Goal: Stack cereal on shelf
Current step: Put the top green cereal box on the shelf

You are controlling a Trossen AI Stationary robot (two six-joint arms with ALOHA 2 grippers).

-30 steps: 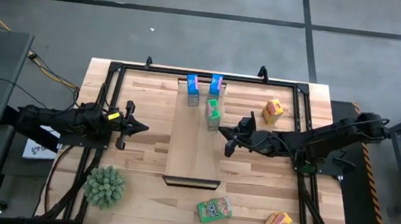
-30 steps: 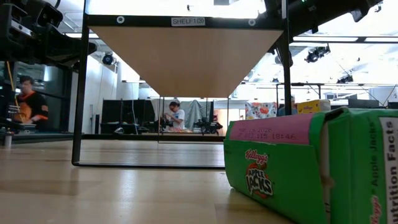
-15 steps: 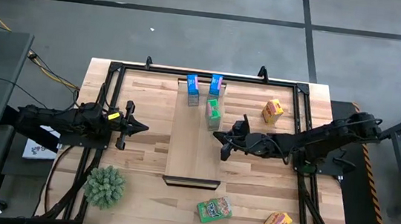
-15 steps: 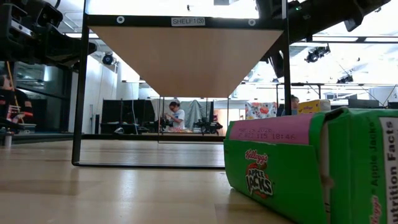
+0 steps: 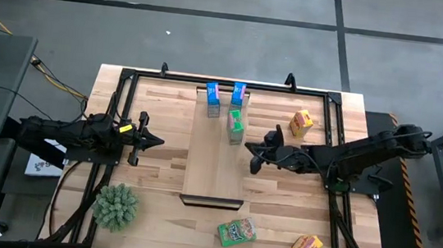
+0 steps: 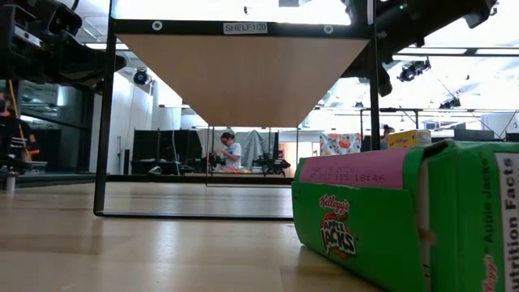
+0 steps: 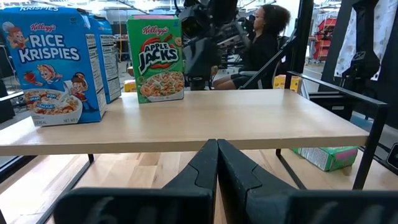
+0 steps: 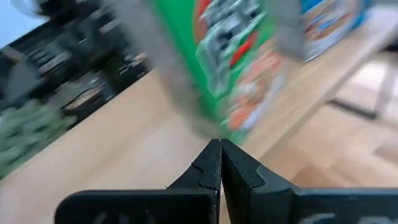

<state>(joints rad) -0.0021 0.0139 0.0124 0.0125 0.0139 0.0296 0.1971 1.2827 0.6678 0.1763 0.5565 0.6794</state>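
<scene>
The pale wooden shelf [image 5: 218, 161] stands raised on a black frame at mid-table. On its far end two blue cereal boxes [image 5: 212, 100] [image 5: 239, 93] and one green box [image 5: 236, 126] stand upright; the left wrist view shows them as Rice Krispies [image 7: 46, 62] and Apple Jacks [image 7: 155, 59]. My right gripper [image 5: 250, 153] [image 8: 220, 142] is shut, at the shelf's right edge, just near of the green box and apart from it. My left gripper [image 5: 159, 141] [image 7: 217, 142] is shut and waits left of the shelf.
On the tabletop a yellow-orange box [image 5: 302, 122] sits right of the shelf. A green box [image 5: 236, 231] [image 6: 389, 219] and another yellow-orange box [image 5: 306, 247] lie near the front edge. A spiky green plant [image 5: 116, 205] stands at front left. People show in the room beyond.
My right gripper reached toward the table's left, out over the shelf's right part, then drew back toward the right to the shelf's edge. The boxes on the shelf stand as before.
</scene>
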